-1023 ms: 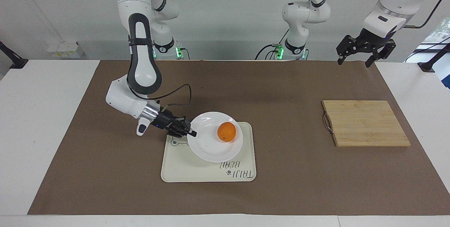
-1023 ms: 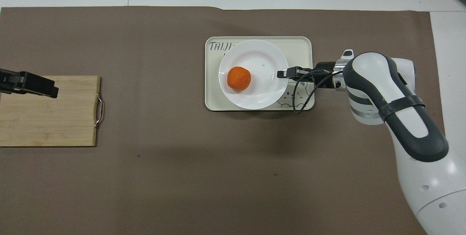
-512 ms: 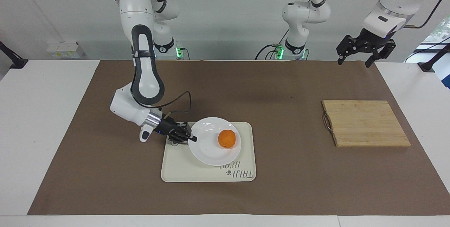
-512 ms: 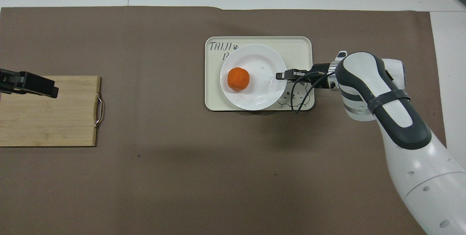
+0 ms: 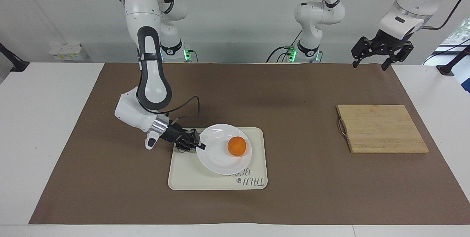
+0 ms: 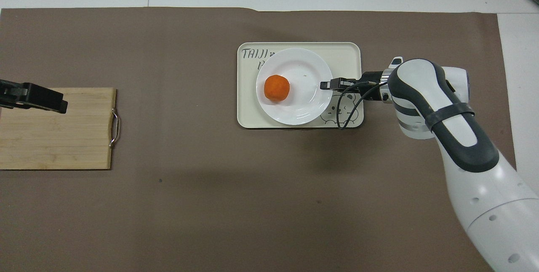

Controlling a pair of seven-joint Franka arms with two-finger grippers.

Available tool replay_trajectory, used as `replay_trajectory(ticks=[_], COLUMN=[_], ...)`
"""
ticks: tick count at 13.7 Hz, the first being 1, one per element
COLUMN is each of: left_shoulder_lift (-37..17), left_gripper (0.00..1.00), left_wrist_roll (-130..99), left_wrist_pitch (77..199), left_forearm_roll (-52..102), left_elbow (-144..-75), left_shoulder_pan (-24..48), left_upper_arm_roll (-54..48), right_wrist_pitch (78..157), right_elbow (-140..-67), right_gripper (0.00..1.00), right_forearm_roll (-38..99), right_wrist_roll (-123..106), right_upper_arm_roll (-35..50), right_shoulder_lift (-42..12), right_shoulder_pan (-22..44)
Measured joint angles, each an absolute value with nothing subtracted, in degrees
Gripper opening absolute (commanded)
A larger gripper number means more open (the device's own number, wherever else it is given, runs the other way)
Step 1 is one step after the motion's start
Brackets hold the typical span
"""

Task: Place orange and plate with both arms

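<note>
On the tray (image 5: 191, 178) (image 6: 349, 53), near the middle of the table, the plate (image 5: 220, 161) (image 6: 305, 112) is seen lying flat, and the orange (image 5: 237, 146) (image 6: 276, 88) is carried on it, set off-centre toward the left arm's end of the table, at about nine o'clock on the plate in the overhead view. At the plate's rim on the side toward the right arm's end, about three o'clock in the overhead view, the right gripper (image 5: 200, 144) (image 6: 326, 85) is found low and slanted downward, its fingers clenched on the plate's edge. A black cable (image 5: 191, 105) (image 6: 349, 112) is looped from its wrist over the tray's corner. Toward the left arm's end of the table, well apart from the tray, a wooden board (image 5: 382, 128) (image 6: 54, 137) with a metal handle (image 5: 341, 127) (image 6: 114, 128) facing the tray is laid on the brown mat (image 5: 293, 94) (image 6: 189, 200). The left gripper (image 5: 370, 63) (image 6: 62, 105) is held high in the air over the board's end nearest the left arm's side, waiting, its fingers spread apart with nothing between them.
</note>
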State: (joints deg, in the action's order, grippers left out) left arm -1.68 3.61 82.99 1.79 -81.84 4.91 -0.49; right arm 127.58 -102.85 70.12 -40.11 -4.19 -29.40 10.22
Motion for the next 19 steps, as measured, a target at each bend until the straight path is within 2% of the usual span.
replay_trajectory(ticks=[1, 2, 3, 4, 8, 13, 19], left_shoulder_lift=[-1.7, -1.7, -1.7, -1.7, -1.7, -1.7, -1.7], left_gripper=[1.00, 1.00, 1.00, 1.00, 1.00, 1.00, 1.00], left_wrist_roll=[3.6, 3.6, 3.6, 3.6, 3.6, 3.6, 3.6], left_wrist_pitch=[83.0, 83.0, 83.0, 83.0, 83.0, 83.0, 83.0], left_forearm_roll=[1.8, 1.8, 1.8, 1.8, 1.8, 1.8, 1.8], left_elbow=[-81.8, -81.8, -81.8, -81.8, -81.8, -81.8, -81.8], left_shoulder_pan=[4.9, 4.9, 4.9, 4.9, 4.9, 4.9, 4.9], left_upper_arm_roll=[-0.5, -0.5, -0.5, -0.5, -0.5, -0.5, -0.5], right_wrist_pitch=[127.6, 127.6, 127.7, 127.7, 128.3, 128.5, 127.5], right_elbow=[-102.9, -103.0, -103.1, -103.2, -103.1, -101.5, -100.6], right_gripper=[0.00, 0.20, 0.72, 1.00, 1.00, 1.00, 1.00], right_forearm_roll=[70.1, 70.0, 69.6, 68.8, 62.8, 48.7, 18.7], right_wrist_roll=[-40.1, -40.1, -40.1, -40.2, -40.2, -36.4, -14.5], right_upper_arm_roll=[-4.2, -4.2, -4.2, -4.2, -4.3, -5.1, -5.6], right_shoulder_lift=[-29.5, -29.5, -29.6, -29.6, -29.7, -28.0, -19.2], right_shoulder_pan=[10.3, 10.3, 10.3, 10.3, 10.2, 10.1, 10.2])
